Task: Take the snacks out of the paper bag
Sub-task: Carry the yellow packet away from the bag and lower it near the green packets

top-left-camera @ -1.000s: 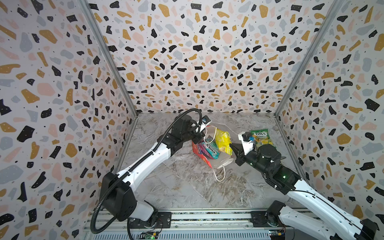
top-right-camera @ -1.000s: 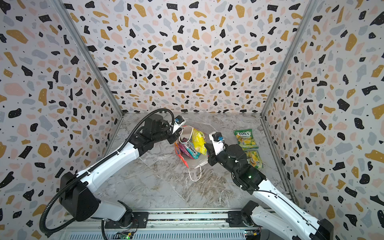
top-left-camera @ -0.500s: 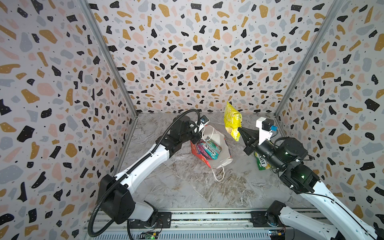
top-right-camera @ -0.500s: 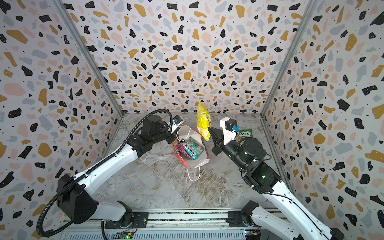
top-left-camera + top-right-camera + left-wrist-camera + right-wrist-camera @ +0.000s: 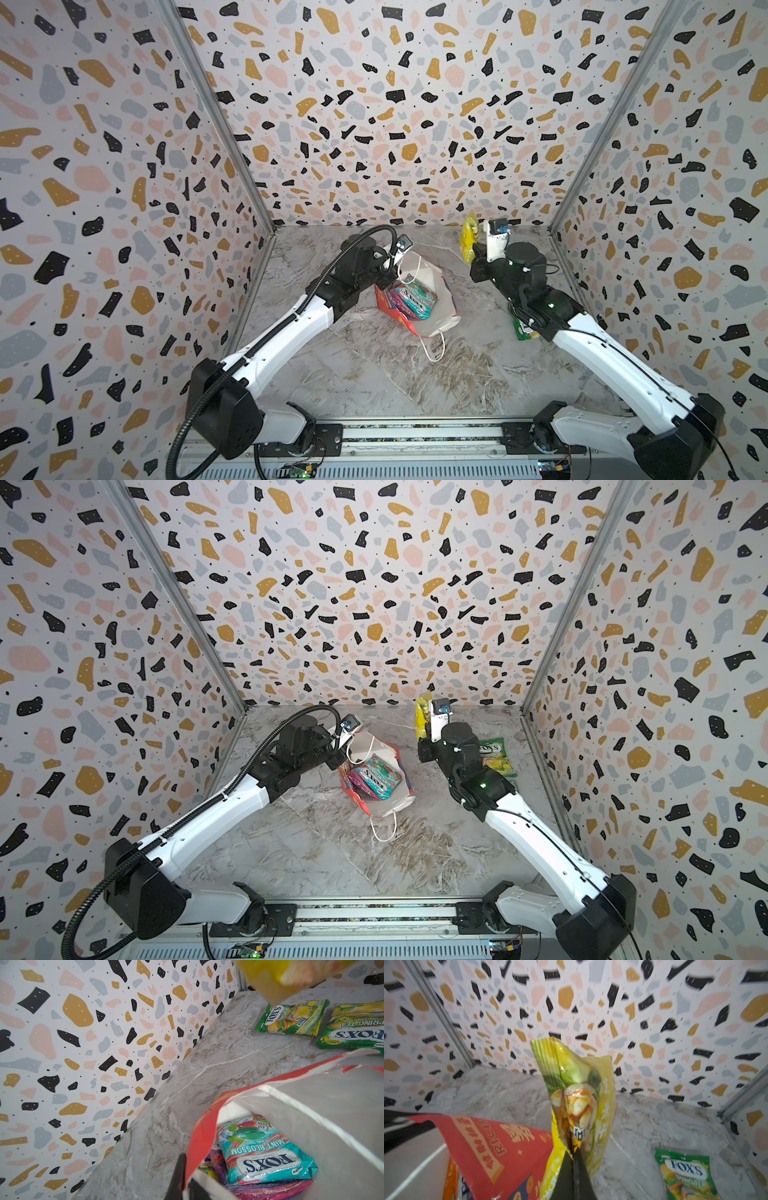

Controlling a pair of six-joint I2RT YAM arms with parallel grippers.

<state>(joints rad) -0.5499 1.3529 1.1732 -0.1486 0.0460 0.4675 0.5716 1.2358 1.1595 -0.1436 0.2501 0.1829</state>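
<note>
third packet out, paper bag part full

right end effector pinches a yellow packet aloft at 1 o'clock of the paper bag. two green packets lie on the worktop at its 3 o'clock. left end effector pinches the bag's rim at 10 o'clock. a teal packet and perhaps a few more remain inside.

Left tool raised, right tool a little higher, both tightly closed

top views: high, front, facing back wall | wrist views: close, low | shared: paper bag
</note>
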